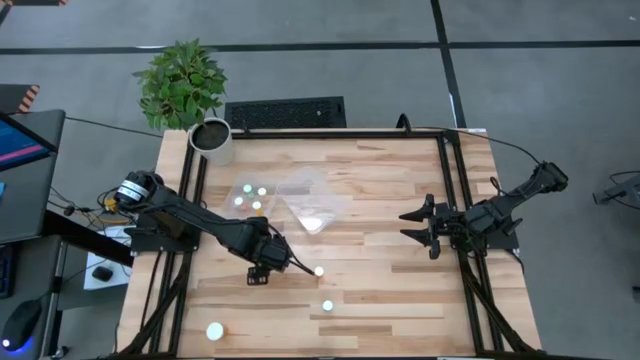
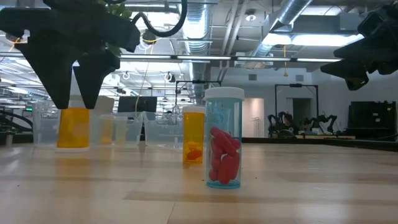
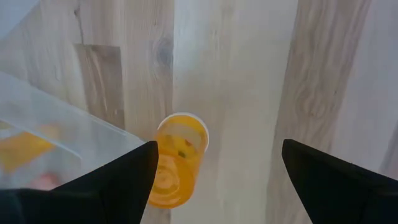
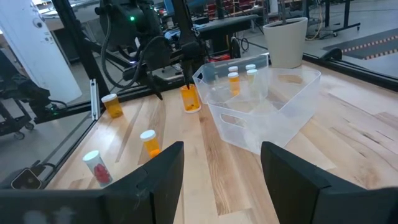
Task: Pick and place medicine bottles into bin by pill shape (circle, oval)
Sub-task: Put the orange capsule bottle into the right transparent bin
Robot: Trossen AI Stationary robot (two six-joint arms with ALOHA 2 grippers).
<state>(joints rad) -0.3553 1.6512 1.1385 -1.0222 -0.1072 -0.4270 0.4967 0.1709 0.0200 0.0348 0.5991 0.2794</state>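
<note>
Orange-tinted plastic makes up most of the medicine bottles here. The right wrist view shows eight in all, each with a white cap. Four stand inside the clear plastic bin (image 4: 283, 102), and four stand on the table (image 4: 367, 134).

Of those four, one orange bottle (image 3: 177, 160) stands just beside the bin's wall, under the left hand (image 3: 219, 144). That hand is spread wide and grips nothing (the bottle sits nearer one finger than the other). A second orange bottle (image 4: 112, 104) stands well apart toward the table's far edge. A third orange bottle (image 4: 149, 142) and a clear bottle of red oval pills (image 4: 96, 167) stand near each other.

The right hand (image 1: 412, 226) waits over the table's right side, its fingers apart and holding nothing.

The table is pale wood planks in a black frame. A leafy plant in a white pot (image 1: 212, 140) stands at one corner. Beyond are a grey floor, silver ceiling ducts (image 2: 205, 18) and strip lights.
</note>
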